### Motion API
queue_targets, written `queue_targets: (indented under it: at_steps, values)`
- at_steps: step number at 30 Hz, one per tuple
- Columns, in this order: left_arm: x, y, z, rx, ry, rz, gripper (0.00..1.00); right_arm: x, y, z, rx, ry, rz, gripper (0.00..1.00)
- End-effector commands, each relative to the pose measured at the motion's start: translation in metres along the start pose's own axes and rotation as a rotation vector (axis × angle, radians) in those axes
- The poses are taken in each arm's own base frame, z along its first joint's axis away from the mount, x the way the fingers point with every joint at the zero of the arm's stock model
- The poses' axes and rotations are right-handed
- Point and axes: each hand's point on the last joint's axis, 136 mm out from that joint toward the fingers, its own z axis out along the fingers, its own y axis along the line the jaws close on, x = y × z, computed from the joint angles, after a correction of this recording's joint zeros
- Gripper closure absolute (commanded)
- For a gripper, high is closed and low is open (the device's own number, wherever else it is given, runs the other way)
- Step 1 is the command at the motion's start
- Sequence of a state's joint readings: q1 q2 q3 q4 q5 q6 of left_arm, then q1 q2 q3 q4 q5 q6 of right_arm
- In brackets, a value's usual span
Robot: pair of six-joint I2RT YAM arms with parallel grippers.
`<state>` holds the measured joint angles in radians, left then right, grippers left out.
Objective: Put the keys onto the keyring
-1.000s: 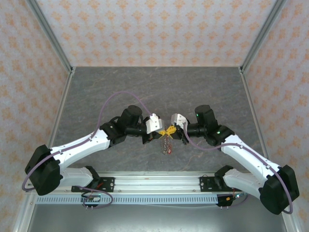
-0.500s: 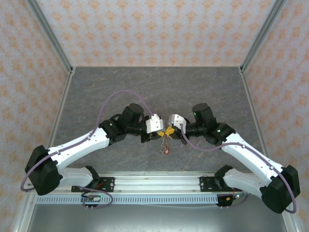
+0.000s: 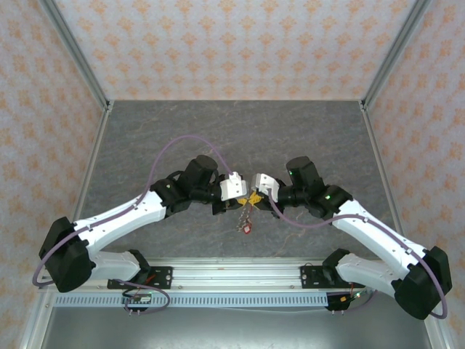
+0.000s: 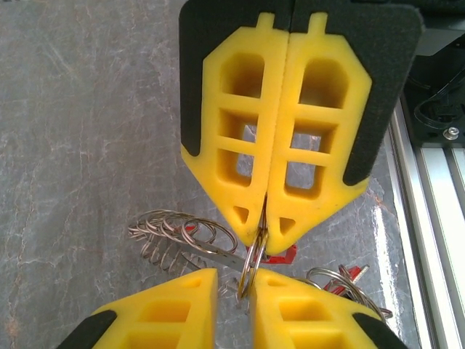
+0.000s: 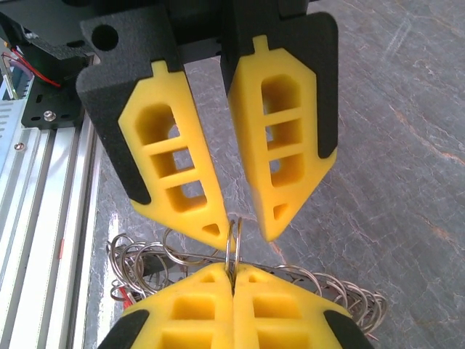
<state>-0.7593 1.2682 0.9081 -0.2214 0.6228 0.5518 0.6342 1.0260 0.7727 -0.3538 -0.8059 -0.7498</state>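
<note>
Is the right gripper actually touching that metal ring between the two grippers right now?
Touching. The right wrist view shows the right gripper shut, with the metal ring pinched edge-on between its fingertips and no gap either side.

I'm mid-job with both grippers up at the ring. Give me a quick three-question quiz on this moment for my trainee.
1. True or false: the right gripper is shut on the split ring.
2. Pick one. The fingers of the left gripper are:
A. pressed tight together
B. slightly apart, with the split ring standing in the gap between them
C. well away from the split ring
3. Fill in the blank: the small tag beside the split ring is coloured ____.

Key: 1 true; 2 B; 3 red.
</note>
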Motion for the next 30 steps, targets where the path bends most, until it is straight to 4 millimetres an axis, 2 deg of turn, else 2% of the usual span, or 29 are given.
queue_targets:
  at_steps: [1,2,5,11,17,24,30]
  values:
    - [-0.011,-0.002,-0.001,0.018,-0.017,0.017,0.84,-0.028,-0.003,-0.008,0.013,-0.069,-0.062,1.00]
    - [-0.014,-0.001,-0.002,0.019,-0.027,0.016,0.86,-0.028,-0.003,-0.007,0.012,-0.070,-0.063,1.00]
    - [-0.021,-0.001,-0.004,0.016,-0.056,0.021,1.00,-0.027,-0.004,-0.006,0.017,-0.069,-0.061,1.00]
    - [-0.023,0.004,-0.008,-0.035,-0.092,-0.003,1.00,-0.011,-0.009,-0.002,0.066,-0.040,-0.042,0.93]
    - [-0.041,-0.005,-0.015,0.007,-0.214,-0.025,1.00,-0.001,-0.012,0.003,0.105,-0.089,0.013,0.88]
    - [-0.054,-0.010,-0.019,0.040,-0.282,-0.026,1.00,-0.011,-0.007,-0.001,0.090,-0.169,0.042,0.86]
    - [-0.050,-0.009,-0.015,0.039,-0.267,-0.034,1.00,-0.020,-0.004,-0.007,0.085,-0.198,0.037,0.95]
